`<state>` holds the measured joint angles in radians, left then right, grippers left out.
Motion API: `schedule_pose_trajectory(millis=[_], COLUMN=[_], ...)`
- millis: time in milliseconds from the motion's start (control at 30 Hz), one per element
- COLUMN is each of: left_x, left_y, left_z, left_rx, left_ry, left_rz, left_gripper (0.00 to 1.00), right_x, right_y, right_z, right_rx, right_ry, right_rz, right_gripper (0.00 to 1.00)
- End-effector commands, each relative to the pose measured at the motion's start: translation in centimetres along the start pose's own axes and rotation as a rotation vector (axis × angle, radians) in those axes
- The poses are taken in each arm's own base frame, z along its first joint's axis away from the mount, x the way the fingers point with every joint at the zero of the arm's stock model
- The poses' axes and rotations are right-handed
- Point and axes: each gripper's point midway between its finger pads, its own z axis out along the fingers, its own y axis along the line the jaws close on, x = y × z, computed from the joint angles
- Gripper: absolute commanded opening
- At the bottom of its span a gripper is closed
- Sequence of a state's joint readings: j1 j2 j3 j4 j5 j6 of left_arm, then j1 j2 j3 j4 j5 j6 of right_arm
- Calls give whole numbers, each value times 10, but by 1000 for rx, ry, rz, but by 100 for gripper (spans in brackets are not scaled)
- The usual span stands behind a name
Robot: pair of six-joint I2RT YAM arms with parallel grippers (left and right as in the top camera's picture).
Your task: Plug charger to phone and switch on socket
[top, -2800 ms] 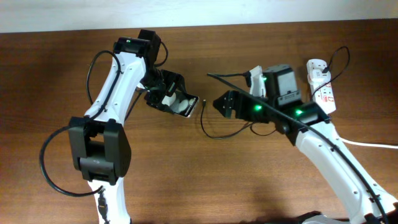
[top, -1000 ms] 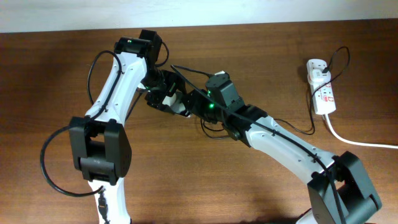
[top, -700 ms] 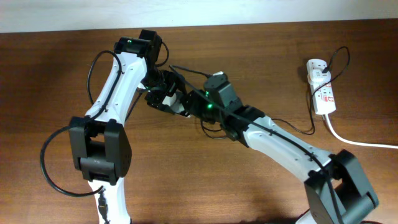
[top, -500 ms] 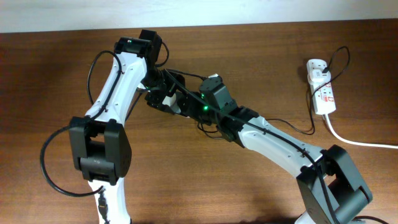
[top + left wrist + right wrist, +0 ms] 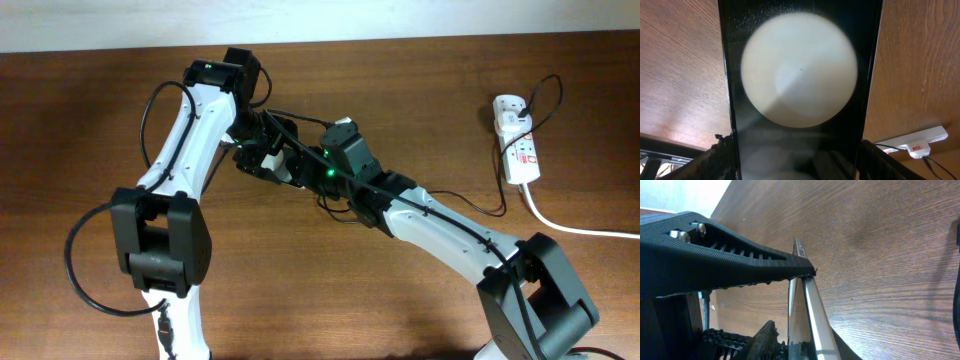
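Centrally, left gripper (image 5: 265, 160) clamped a flat black phone (image 5: 800, 90); right gripper (image 5: 303, 168), closing on the phone's edge, was taking hold of it too.

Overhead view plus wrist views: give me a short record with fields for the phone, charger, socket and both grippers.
phone: held above the table
left gripper: jaws closed on the phone's sides
right gripper: at the phone's edge; jaws closing on it
charger: thin cable runs to the socket; tip not visible
socket: far right, apart from both arms
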<state>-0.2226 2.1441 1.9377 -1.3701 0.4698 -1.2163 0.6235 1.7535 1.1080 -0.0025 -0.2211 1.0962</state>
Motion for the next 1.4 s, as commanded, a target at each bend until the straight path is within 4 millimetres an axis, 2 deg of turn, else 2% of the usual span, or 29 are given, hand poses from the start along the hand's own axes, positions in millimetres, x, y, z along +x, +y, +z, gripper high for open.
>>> schedule_pose_trajectory(millis=[0, 933, 1067, 1133, 1367], left_x=[10, 10, 10, 10, 10], left_y=[-7, -7, -7, -7, -7], left_z=[-18, -18, -18, -18, -18], left_rx=[48, 48, 48, 48, 48], left_ry=[-13, -13, -14, -13, -13], left_rz=[19, 19, 19, 19, 19], left_gripper=[0, 0, 0, 1, 21], right_x=[-2, -2, -1, -1, -3], right_y=[5, 8, 9, 13, 17], right_z=[1, 1, 1, 1, 0], right_rx=[-7, -18, -27, -41, -67], right_ry=[-10, -9, -2, 3, 12], right_rz=[-12, -14, -14, -16, -16], right_gripper=[29, 14, 4, 4, 4])
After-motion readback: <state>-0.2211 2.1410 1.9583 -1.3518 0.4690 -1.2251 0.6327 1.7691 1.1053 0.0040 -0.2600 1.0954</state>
